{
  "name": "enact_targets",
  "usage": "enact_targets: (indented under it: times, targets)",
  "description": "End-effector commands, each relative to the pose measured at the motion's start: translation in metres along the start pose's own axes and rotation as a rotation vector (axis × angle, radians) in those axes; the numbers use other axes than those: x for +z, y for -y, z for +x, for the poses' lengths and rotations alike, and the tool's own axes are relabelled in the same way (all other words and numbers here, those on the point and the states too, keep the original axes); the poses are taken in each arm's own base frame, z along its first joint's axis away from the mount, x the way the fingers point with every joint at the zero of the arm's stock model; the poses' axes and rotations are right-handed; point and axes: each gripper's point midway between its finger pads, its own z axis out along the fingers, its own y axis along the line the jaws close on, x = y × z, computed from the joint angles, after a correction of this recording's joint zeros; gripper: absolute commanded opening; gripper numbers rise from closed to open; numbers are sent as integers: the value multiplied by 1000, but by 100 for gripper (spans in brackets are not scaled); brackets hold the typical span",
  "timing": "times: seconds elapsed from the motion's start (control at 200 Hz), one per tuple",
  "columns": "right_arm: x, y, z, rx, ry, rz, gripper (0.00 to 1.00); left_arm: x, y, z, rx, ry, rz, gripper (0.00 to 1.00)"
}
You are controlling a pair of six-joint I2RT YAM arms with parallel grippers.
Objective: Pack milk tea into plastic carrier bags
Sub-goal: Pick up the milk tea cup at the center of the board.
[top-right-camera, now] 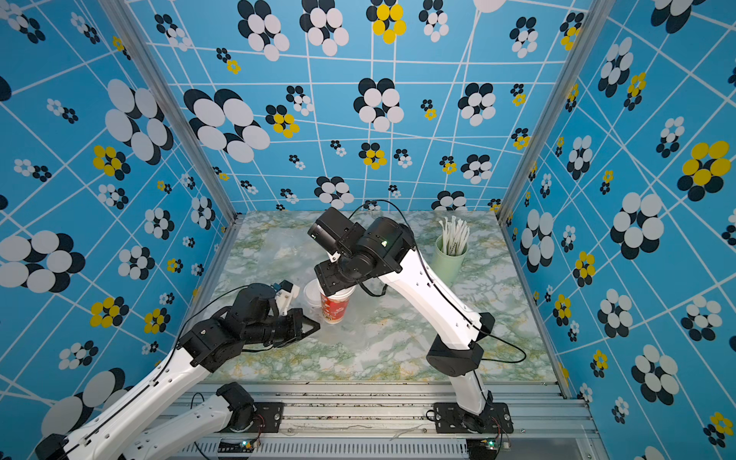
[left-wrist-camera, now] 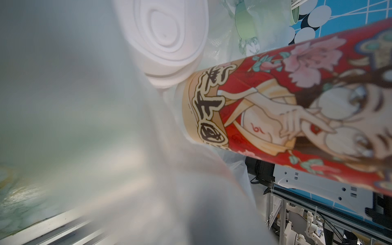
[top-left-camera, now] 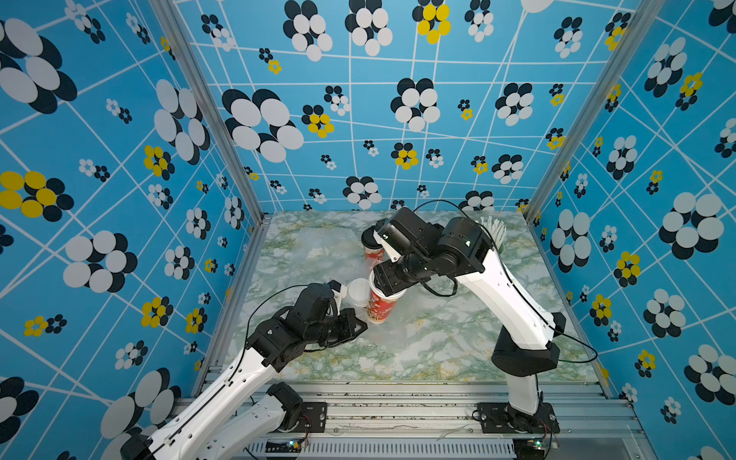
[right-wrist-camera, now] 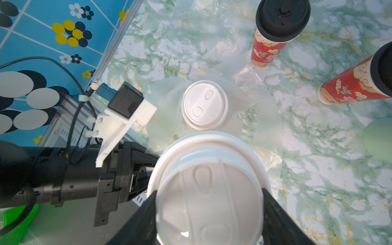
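Room: worktop (top-left-camera: pixel 438 342) open near and right
Right tool (right-wrist-camera: pixel 209 207): gripping white-lidded red cup (top-left-camera: pixel 381 307) by its rim
Left tool (top-left-camera: pixel 359 327): jaws closed, just beside cup, at filmy bag (right-wrist-camera: pixel 246 93)

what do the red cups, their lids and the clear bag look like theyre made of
Red cups: probably coated paper, printed artwork with a slight sheen.
White lids: moulded plastic, matte, with embossed ridges.
Black lids: plastic too, glossier, showing highlights.
Bag: thin plastic film, see-through and crinkled, with a textured sealed strip.
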Motion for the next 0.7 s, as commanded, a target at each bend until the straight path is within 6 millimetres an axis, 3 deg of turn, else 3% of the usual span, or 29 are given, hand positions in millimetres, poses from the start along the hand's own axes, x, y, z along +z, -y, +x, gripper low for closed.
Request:
enact_targets:
  times: [0.0, 0.3, 0.695]
  targets:
    - [0, 20, 36, -24, -144, 107, 58, -10, 13, -3, 26, 16, 38, 0]
    - [-19, 24, 43, -18, -132, 100, 58, -10, 12, -4, 22, 23, 35, 0]
    - [-29, 28, 56, -18, -156, 94, 58, -9, 12, -5, 22, 19, 22, 0]
